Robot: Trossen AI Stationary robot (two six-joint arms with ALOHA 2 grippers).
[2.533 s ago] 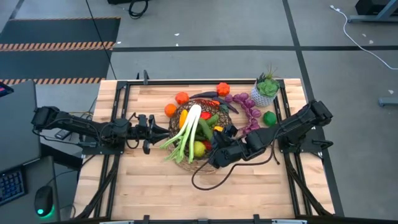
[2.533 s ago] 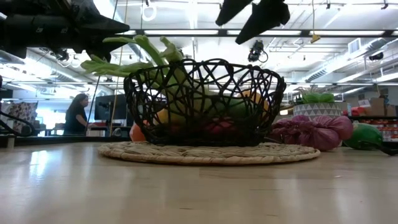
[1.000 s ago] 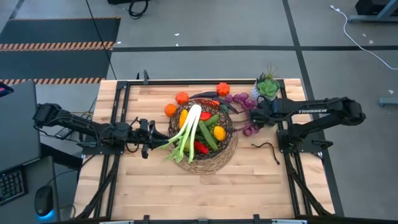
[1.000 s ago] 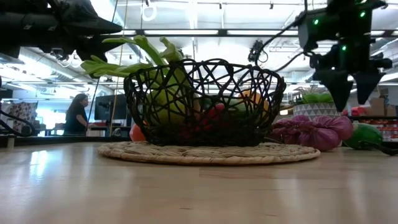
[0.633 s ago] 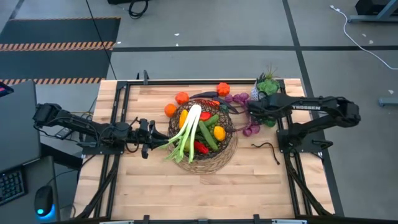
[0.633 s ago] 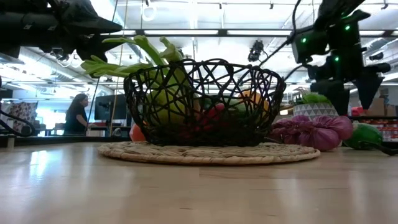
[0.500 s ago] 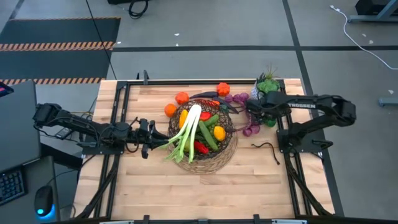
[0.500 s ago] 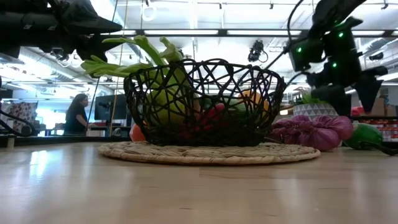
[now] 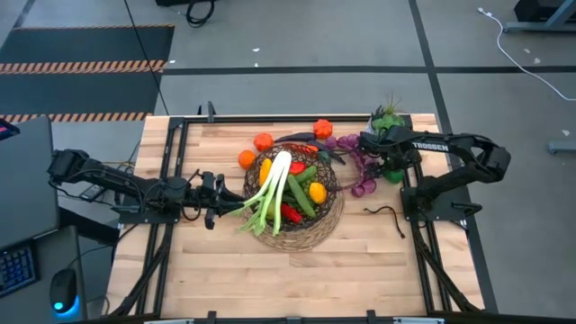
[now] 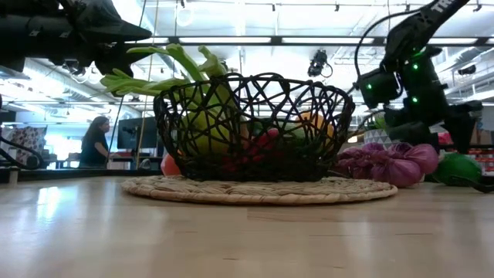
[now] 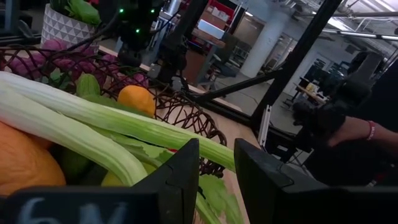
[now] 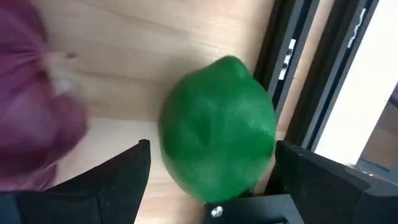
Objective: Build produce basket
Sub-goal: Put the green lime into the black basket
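Note:
The basket (image 9: pixel 330 212) (image 10: pixel 255 93) stands mid-table on its tan base. In it lie a leek (image 9: pixel 274 184), a cucumber (image 9: pixel 300 193), a yellow-orange fruit (image 9: pixel 317 192) and a red pepper (image 9: pixel 290 213). The leek's leaves hang over the basket's left rim. My left gripper (image 9: pixel 222 191) points level at those leaves (image 11: pixel 214 193), its fingers a narrow gap apart. A round green fruit (image 12: pixel 217 127) (image 10: pixel 457 167) rests on the table by the right rail. Above it my right gripper (image 9: pixel 387 165) (image 10: pixel 440 139) points steeply down, open, a finger on either side of it. My left gripper comes level from the table's left. The leek's green leaves (image 11: pixel 214 193) show in the gap between its fingers (image 11: pixel 180 180). Whether the fingers touch them I cannot tell.
Purple onions (image 9: pixel 355 148) lie between the basket and the green fruit. Orange and red pieces (image 9: pixel 263 141) (image 9: pixel 322 127) sit behind the basket. A potted plant (image 9: pixel 387 121) stands at the far right. A black cable (image 9: pixel 382 213) lies right of the basket. The near half is bare wood.
My right gripper has come down toward the green fruit and tipped to point more steeply down. It has stayed open. Its forearm has swung toward the table's far edge. The basket has kept its place, but some produce in it has shifted.

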